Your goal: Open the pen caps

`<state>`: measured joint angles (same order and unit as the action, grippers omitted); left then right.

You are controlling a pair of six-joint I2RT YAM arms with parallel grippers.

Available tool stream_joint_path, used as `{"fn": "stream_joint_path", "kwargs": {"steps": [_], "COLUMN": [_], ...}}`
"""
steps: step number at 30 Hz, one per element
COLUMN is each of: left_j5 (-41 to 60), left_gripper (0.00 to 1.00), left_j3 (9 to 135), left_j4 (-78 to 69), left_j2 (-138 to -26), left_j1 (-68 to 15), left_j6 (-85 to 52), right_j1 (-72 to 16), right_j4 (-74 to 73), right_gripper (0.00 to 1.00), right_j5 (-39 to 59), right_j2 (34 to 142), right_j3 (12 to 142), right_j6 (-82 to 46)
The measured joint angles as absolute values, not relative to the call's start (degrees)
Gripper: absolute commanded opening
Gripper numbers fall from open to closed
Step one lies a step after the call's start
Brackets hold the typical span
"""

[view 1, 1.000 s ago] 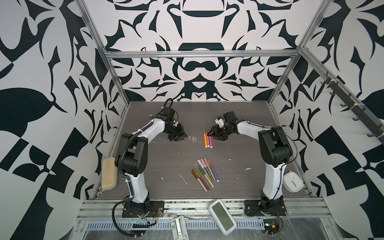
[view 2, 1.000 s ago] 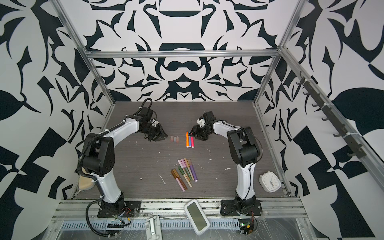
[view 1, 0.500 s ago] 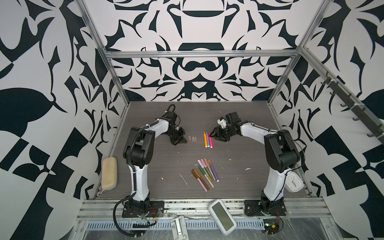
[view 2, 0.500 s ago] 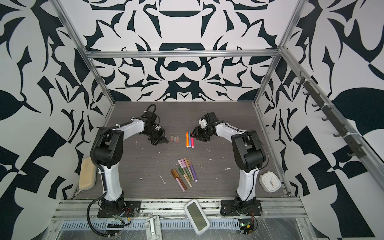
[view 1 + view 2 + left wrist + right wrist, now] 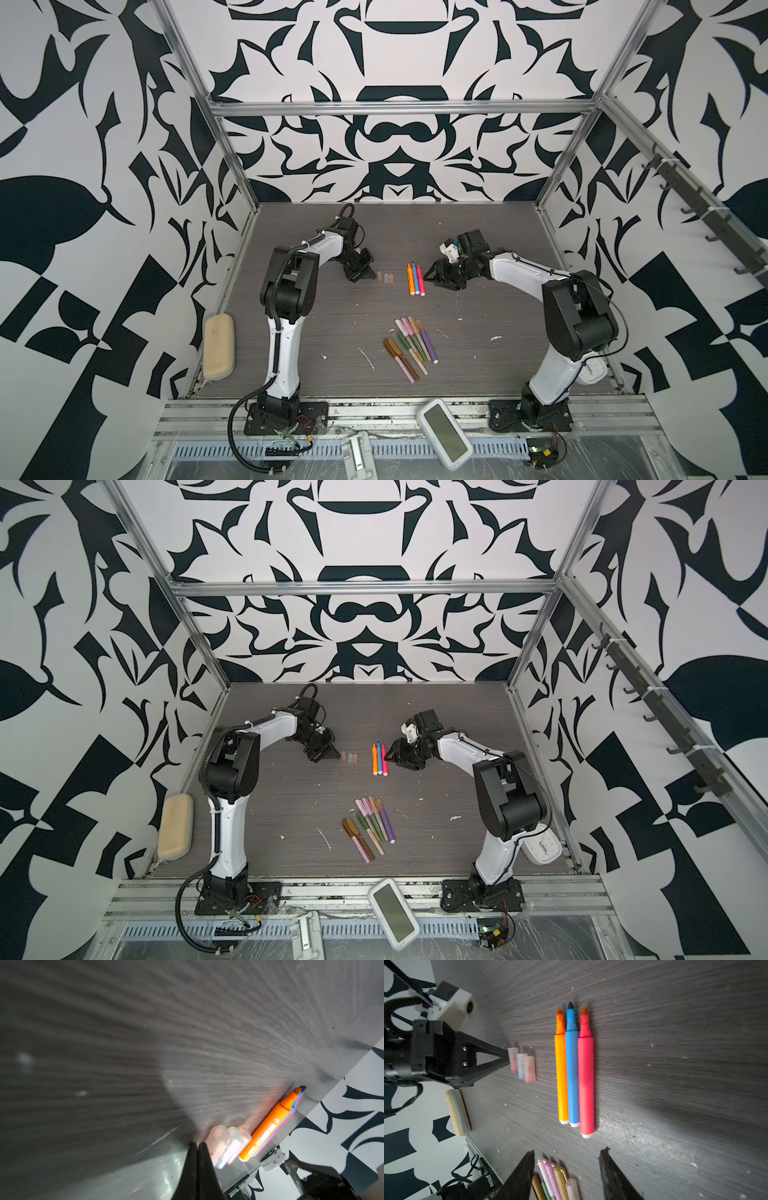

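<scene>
Dark wood-grain worktop (image 5: 478, 232), as you see it in both top views, with both arms reaching toward its middle, nearer the far edge than the front.

Your left gripper (image 5: 197, 1144) is closed: the fingertips meet with nothing between them. They point at the nearest of the loose caps; you cannot tell whether they touch it.

Your right gripper (image 5: 569, 1150) has its jaws parted and empty. It sits just beside the uncapped pens, on the side toward the right edge.

Beige case (image 5: 218, 346): along the left edge, toward the front.

White device (image 5: 444, 432): off the worktop, on the front rail.

Capped pens (image 5: 411, 347): a loose fan of about seven, in pink, gold, green, brown and purple. They lie at the centre, nearer the front edge, well apart from both grippers.

Uncapped pens (image 5: 572, 1064): orange, blue and pink, side by side and touching, tips toward the far edge, between the two grippers.

Loose caps (image 5: 522, 1065): three translucent stubs, side by side, lying between the left gripper and the uncapped pens.
</scene>
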<state>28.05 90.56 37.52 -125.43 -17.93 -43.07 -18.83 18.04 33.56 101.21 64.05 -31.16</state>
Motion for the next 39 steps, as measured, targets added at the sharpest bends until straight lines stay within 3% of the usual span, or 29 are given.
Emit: {"fn": "stream_joint_path", "kwargs": {"steps": [39], "left_j5": [28.7], "left_gripper": [0.10], "left_j3": [91.2], "left_j4": [37.5], "left_j2": [-126.0], "left_j1": [-18.4], "left_j6": [-42.6], "right_j1": [-17.6], "right_j4": [19.4], "right_gripper": [0.52], "right_j5": [33.4], "right_j2": [100.5], "right_j3": [63.4], "right_j6": [-29.6]}}
